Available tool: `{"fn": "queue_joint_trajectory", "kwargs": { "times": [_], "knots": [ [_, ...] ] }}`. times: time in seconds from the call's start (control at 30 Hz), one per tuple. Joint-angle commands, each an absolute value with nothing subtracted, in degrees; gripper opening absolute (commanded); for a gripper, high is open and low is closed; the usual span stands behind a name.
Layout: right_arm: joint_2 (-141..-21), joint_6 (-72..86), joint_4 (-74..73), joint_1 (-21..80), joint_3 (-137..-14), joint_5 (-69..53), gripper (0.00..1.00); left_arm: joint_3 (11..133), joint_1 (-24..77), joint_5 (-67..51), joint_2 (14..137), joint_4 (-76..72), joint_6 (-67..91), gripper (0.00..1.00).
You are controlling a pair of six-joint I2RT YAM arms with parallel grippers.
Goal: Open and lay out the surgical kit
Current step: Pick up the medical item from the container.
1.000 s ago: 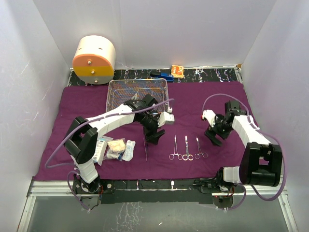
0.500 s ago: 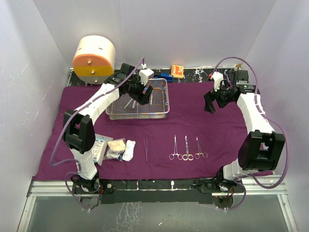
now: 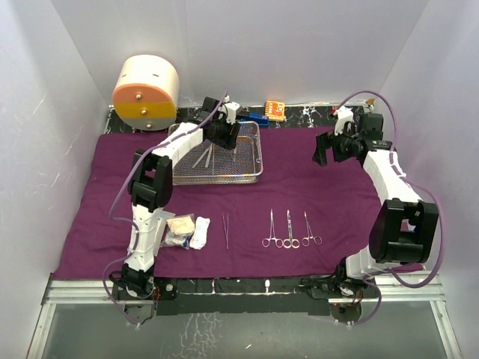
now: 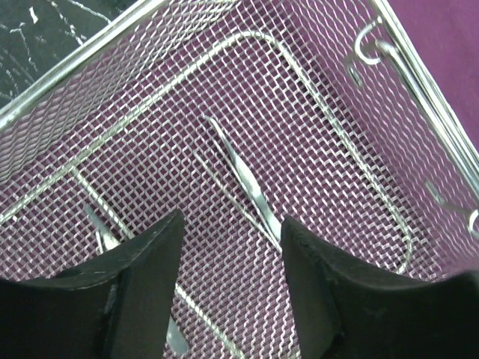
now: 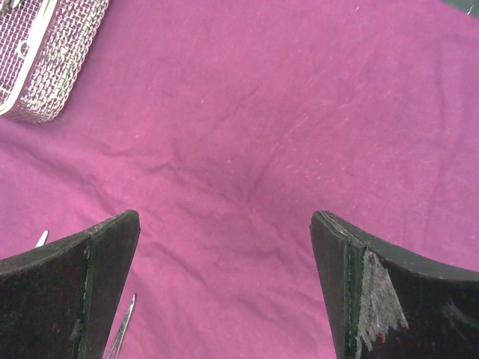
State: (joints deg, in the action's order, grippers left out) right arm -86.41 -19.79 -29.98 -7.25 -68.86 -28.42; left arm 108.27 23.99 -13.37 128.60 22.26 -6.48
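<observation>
The purple cloth wrap (image 3: 329, 202) lies spread flat. The wire-mesh tray (image 3: 253, 173) stands at its back middle and holds tweezers (image 4: 243, 179) and another steel instrument (image 4: 99, 230). My left gripper (image 3: 227, 139) hovers over the tray's back part, open and empty (image 4: 232, 224). Three forceps (image 3: 289, 229) and one pair of tweezers (image 3: 226, 230) lie in a row at the front of the cloth. White gauze and packets (image 3: 179, 230) lie at the front left. My right gripper (image 3: 324, 153) is open and empty above bare cloth (image 5: 224, 224).
A cream-and-orange drum (image 3: 146, 92) stands at the back left. Small blue (image 3: 254, 117) and orange (image 3: 275, 110) items lie behind the tray. White walls close in on three sides. The tray's corner (image 5: 41, 60) shows at the top left of the right wrist view.
My left gripper has moved from the front of the cloth by the tweezers back over the tray. My right gripper has lifted and moved back toward the right rear.
</observation>
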Motion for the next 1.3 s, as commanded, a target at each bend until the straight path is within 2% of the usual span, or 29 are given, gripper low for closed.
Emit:
{"fn": "queue_joint_trajectory", "kwargs": {
  "times": [0.0, 0.2, 0.5, 0.63, 1.03, 1.2, 1.27],
  "knots": [
    [-82.86, -15.8, -20.13, -7.46, -65.4, -28.24, 0.98, 114.42, 25.41, -11.97, 131.06, 20.79, -2.47, 0.5],
    [-82.44, -15.93, -19.31, -7.45, -63.32, -30.14, 0.98, 119.87, 26.53, -7.99, 136.99, 21.15, -1.99, 0.41],
    [-82.88, -16.37, -20.03, -7.44, -62.82, -31.99, 0.98, 121.17, 27.42, -3.12, 140.49, 20.12, -3.57, 0.36],
    [-83.08, -16.63, -20.09, -7.46, -62.23, -32.29, 0.98, 121.16, 27.42, -3.9, 141.25, 20.3, -3.43, 0.29],
    [-85.31, -18.05, -22.64, -7.45, -64.2, -34.92, 0.98, 119.84, 27.69, -3.58, 139.24, 20.42, -3.1, 0.09],
    [-85.43, -18.89, -24.85, -7.4, -66.18, -38.03, 0.92, 120.93, 27.61, -5.39, 136.3, 21.09, -2.81, 0.0],
    [-85.19, -19.44, -25.46, -7.33, -67.02, -38.14, 0.91, 120.98, 27.52, -6.83, 134.73, 21.1, -2.55, 0.0]
  ]
}}
